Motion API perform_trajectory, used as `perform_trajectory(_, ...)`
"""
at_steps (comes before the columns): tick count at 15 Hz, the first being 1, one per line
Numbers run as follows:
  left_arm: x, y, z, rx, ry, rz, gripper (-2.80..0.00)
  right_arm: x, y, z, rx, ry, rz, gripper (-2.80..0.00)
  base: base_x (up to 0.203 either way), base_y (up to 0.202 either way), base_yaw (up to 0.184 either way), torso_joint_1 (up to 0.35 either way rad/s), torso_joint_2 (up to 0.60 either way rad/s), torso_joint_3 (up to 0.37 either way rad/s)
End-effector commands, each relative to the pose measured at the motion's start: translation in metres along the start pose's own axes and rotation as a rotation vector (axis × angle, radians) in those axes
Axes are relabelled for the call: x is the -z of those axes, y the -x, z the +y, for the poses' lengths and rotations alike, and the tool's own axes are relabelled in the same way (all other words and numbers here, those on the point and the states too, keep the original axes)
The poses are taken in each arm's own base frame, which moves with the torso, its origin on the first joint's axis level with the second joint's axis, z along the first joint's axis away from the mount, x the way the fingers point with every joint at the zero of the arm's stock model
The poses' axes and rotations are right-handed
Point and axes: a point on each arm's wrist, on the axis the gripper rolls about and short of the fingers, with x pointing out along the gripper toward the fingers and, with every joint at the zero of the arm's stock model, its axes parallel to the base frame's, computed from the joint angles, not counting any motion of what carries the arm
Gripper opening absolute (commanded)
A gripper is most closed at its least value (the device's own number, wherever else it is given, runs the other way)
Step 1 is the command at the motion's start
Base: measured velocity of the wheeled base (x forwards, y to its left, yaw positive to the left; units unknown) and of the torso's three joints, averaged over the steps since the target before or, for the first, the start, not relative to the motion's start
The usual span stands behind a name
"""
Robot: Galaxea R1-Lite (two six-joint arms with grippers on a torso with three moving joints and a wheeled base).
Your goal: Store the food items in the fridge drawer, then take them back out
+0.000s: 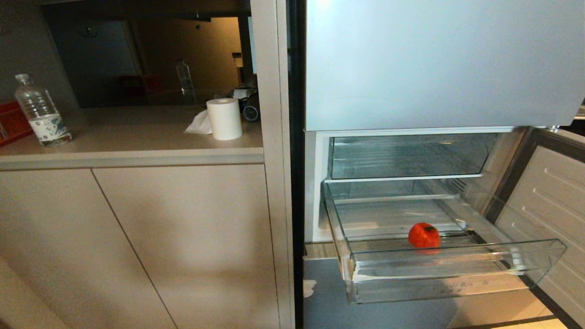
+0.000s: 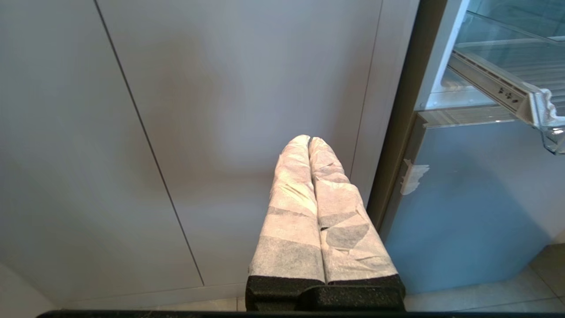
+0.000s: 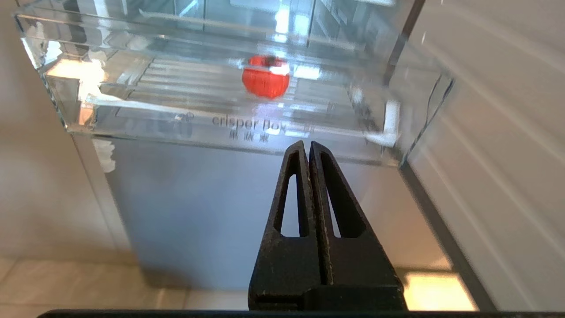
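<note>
Beige cabinet fronts (image 1: 137,246) fill the left of the room, with a desk (image 1: 132,141) above carrying a water bottle (image 1: 40,112) and a paper roll (image 1: 224,118). Beside them the fridge (image 1: 434,64) stands with its lower door swung wide and the fridge drawer (image 1: 457,278) pulled well out. One round red food item (image 1: 423,235) sits on its ribbed floor, near the front wall; I see no red packet anywhere.

Risk, as I judge it: the drawer overhangs far, so a careless reach could knock its clear front, or roll the fruit away from the fingers.

Neither arm shows from the head camera. Only the wrist views show them: the left hand (image 2: 308,140), padded fingers pressed together, faces the cabinet; the right hand (image 3: 307,145), fingers together and empty, hangs below the drawer front, where the "Crisper Box" lettering (image 3: 249,124) reads clearly.
</note>
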Motion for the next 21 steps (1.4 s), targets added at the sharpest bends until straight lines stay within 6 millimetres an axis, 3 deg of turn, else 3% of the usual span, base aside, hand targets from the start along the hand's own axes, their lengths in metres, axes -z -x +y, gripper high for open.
perform_trajectory(1, 0.0004, 0.0, 0.0, 0.0, 0.0, -0.001, -2.8, 0.0023, 0.0019, 0.0005, 0.0, 0.01, -0.02, -2.8, 0.0, 0.0, 0.0, 0.0, 0.0, 0.0)
perform_trajectory(16, 0.0004, -0.0001, 0.0, 0.0, 0.0, 0.001, -2.8, 0.0029, 0.002, 0.0004, 0.01, -0.049, -0.014, -2.8, 0.0, 0.0, 0.0, 0.0, 0.0, 0.0)
perform_trajectory(21, 0.0004, -0.0001, 0.0, -0.001, 0.0, 0.001, -2.8, 0.0029, 0.002, 0.0004, 0.009, -0.048, -0.014, -2.8, -0.003, 0.005, -0.147, 0.002, 0.0, 0.001)
